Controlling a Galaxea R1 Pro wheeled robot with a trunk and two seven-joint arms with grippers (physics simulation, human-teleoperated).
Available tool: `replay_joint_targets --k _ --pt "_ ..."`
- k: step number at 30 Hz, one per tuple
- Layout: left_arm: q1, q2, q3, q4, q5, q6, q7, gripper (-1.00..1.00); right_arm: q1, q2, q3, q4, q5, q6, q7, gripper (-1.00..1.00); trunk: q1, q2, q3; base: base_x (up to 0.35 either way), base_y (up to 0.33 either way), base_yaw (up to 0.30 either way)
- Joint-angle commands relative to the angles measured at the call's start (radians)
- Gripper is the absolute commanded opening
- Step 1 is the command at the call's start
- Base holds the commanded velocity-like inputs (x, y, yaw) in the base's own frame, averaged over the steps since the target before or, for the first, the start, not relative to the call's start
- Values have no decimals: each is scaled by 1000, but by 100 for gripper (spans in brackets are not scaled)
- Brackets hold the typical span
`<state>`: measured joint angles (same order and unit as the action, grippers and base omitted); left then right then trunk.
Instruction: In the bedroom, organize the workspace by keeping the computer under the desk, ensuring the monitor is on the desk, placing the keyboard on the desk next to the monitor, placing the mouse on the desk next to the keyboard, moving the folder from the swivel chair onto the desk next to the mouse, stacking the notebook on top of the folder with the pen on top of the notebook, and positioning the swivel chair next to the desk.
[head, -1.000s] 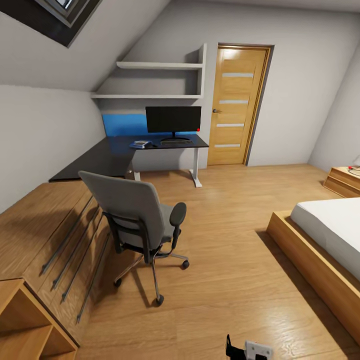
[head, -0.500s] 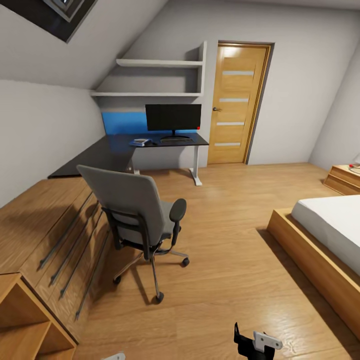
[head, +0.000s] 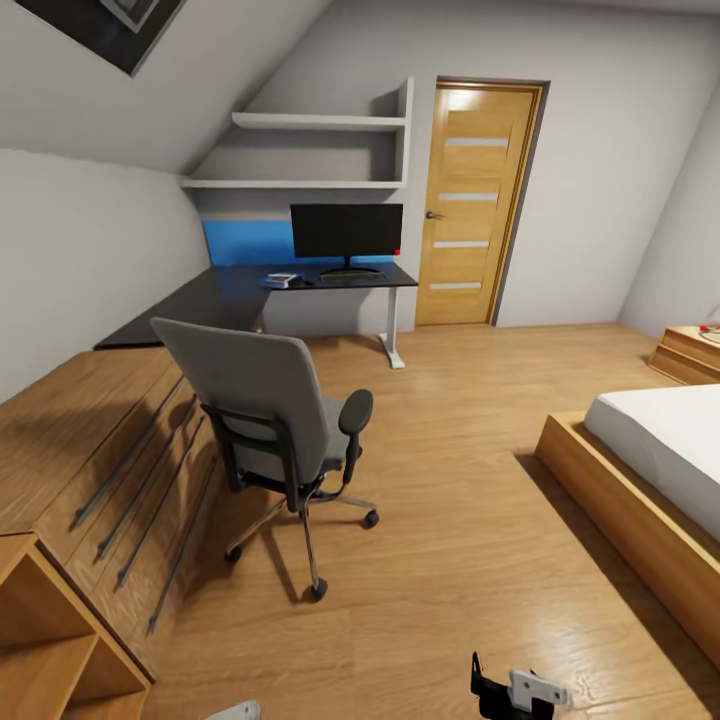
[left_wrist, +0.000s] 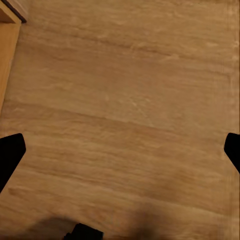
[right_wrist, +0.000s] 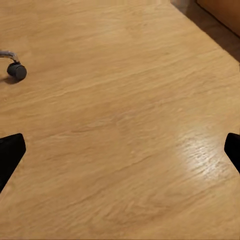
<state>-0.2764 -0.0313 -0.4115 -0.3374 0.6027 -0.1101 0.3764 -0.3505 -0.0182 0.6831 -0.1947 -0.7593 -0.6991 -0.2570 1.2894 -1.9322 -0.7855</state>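
The grey swivel chair (head: 270, 410) stands on the floor with its back toward me, well short of the black L-shaped desk (head: 220, 305). Its seat is hidden by the backrest, so the folder is hidden. On the desk's far wing stands the black monitor (head: 346, 232), with the keyboard (head: 352, 278) in front of it. A small flat bluish item (head: 281, 281) lies to the keyboard's left, too small to name. A small dark thing between that item and the keyboard is likely the mouse. I cannot make out the computer, notebook or pen. My left gripper (left_wrist: 120, 155) and right gripper (right_wrist: 120, 155) hang open over bare floor.
A low wooden drawer unit (head: 110, 450) and an open shelf (head: 40, 640) line the left wall. A bed (head: 660, 450) and nightstand (head: 690, 355) stand at the right. A wooden door (head: 475, 205) is beside the desk. A chair caster (right_wrist: 16, 71) is near my right gripper.
The whole picture has shifted slightly, so the camera has moved. The right arm's tip shows further right at the bottom edge, and a bit of the left arm has appeared there.
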Motion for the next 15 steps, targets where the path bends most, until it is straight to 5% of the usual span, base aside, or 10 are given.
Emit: replay_joint_targets --k 1,7,8,11,15 --pt "-74 -17 -8 -49 6 72 11 100 -48 0 7 -96 -2 66 -9 100 4 -8 -4 0 0 0" --pt "-225 -18 -7 -64 7 196 12 100 -196 19 6 -133 -4 320 -9 100 27 -50 -23 0 0 0" --pt "-302 -17 -6 -69 9 214 14 100 -273 72 3 -137 -6 464 -10 100 31 -57 -26 0 0 0" --pt "-331 -16 -2 -70 11 217 11 100 -302 94 2 -139 -7 507 -10 100 42 -78 -36 0 0 0" --pt "-340 -14 4 -71 10 205 6 100 -312 100 4 -134 -7 459 -9 100 57 -106 -48 0 0 0"
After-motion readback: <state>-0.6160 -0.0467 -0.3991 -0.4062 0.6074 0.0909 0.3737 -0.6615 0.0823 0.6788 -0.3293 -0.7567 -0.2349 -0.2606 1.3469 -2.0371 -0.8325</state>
